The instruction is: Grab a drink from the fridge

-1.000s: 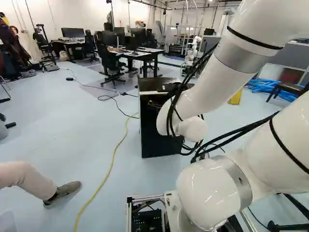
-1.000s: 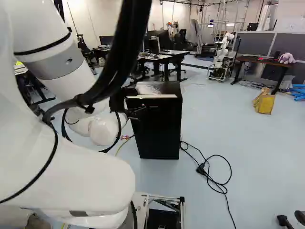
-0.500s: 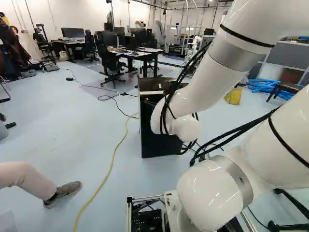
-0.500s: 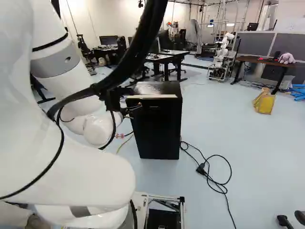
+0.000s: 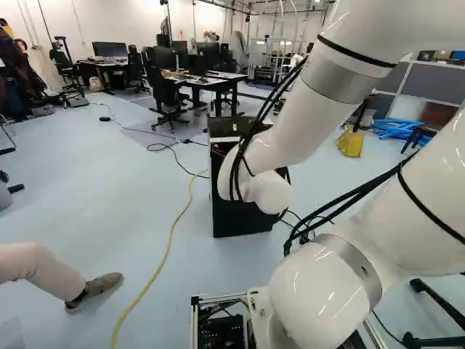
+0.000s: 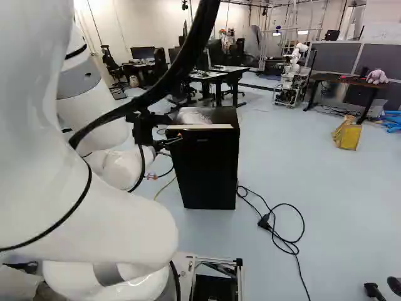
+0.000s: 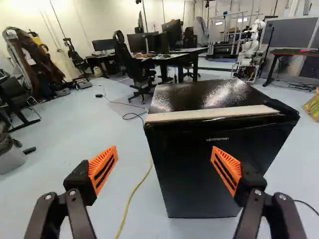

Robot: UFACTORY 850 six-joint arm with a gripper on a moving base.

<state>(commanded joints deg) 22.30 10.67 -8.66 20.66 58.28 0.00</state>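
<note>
Fridge [image 7: 192, 149] upright ahead of tool [image 6: 175, 139], fingers spread.

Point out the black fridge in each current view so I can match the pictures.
Left base view: the fridge stands around the middle, partly hidden by the arm.
Right base view: the fridge is near the middle, right of the arm.
Wrist view: the fridge is ahead of the open gripper, partly behind one finger.
Shared landmark: the yellow cable on the floor near it.
</note>
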